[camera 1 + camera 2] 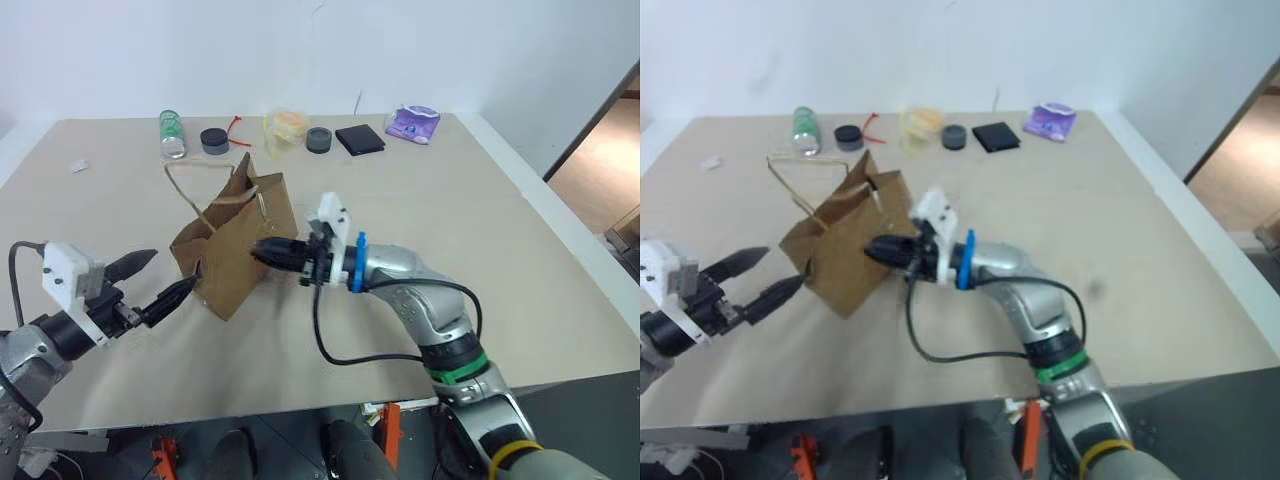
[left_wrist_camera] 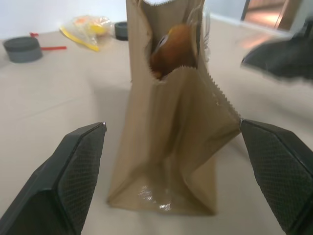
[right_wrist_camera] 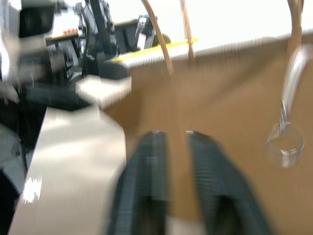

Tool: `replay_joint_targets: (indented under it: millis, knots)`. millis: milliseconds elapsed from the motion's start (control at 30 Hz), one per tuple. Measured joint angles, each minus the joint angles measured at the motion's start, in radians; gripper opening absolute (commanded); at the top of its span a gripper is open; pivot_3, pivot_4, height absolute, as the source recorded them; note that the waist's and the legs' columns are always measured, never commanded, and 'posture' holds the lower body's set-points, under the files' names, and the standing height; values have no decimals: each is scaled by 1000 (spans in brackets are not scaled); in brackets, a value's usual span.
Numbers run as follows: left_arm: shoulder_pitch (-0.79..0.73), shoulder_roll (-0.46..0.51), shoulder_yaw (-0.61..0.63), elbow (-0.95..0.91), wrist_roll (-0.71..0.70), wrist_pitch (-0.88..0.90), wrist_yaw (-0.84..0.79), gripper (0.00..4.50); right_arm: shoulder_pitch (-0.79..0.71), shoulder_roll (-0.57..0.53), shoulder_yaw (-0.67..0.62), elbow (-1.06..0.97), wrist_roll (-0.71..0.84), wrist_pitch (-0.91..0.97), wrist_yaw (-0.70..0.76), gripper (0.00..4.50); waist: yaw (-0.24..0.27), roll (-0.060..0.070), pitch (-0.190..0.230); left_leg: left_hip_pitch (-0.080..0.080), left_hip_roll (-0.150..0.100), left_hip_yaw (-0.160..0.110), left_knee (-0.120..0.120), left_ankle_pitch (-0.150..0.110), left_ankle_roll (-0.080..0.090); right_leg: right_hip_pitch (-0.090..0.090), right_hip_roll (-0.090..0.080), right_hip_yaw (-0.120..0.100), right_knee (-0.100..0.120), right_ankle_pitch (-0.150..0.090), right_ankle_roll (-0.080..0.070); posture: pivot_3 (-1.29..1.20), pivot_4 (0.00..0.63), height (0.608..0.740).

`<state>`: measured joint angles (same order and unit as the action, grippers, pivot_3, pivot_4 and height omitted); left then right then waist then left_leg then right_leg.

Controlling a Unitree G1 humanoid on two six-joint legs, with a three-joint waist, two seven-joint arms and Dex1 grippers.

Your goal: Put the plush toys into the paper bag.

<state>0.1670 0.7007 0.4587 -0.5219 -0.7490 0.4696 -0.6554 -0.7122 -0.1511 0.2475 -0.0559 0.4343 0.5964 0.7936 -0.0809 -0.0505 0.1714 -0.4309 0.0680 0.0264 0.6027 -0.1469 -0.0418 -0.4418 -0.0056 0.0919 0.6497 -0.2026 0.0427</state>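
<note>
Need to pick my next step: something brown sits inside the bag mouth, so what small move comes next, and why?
Probably draw the right hand back from the paper bag: its fingers are closing against the bag wall, the left hand stands open beside it, and a brown plush already sits inside.

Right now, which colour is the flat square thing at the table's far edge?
Black, best seen in the left eye view.

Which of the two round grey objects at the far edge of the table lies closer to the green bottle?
The left grey disc, beside the red tie, is closer to the green bottle. The other grey disc lies beyond the yellow packet, next to the black square.
</note>
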Motion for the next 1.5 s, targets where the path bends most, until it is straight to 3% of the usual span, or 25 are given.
replay_joint_targets:
  millis: [233, 767, 1133, 1500]
  knots:
    - [-40, -13, -50, 14, 37, -31, -14, 4500, -49, 62, 48, 135, -71, -21, -33, 29, -2, -1, 0, -4, 0, 0, 0, 0, 0, -2, -3, -4, -1, 0, 0, 0, 150, 740]
    - [-70, 20, 97, -4, -238, 104, 4, 4500, -55, 99, 55, 209, -145, -55, -46, 29, 1, -1, 0, -6, 2, -4, 0, -1, -1, -2, -1, -9, -1, -3, -2, 0, 150, 740]
    - [-41, 51, -39, 35, 28, 7, -67, 4500, -59, 101, 53, 208, -145, -50, -47, 29, 1, 0, 0, -6, 2, -4, 0, -1, -1, -2, -1, -9, -1, -3, -3, 0, 150, 740]
    - [-216, -26, -156, 199, 162, -60, -48, 4500, -82, 115, 48, 183, -140, -37, -51, 29, 2, -1, 0, -7, 2, -4, 0, -1, -1, -2, -1, -10, -1, -3, -2, 0, 150, 740]
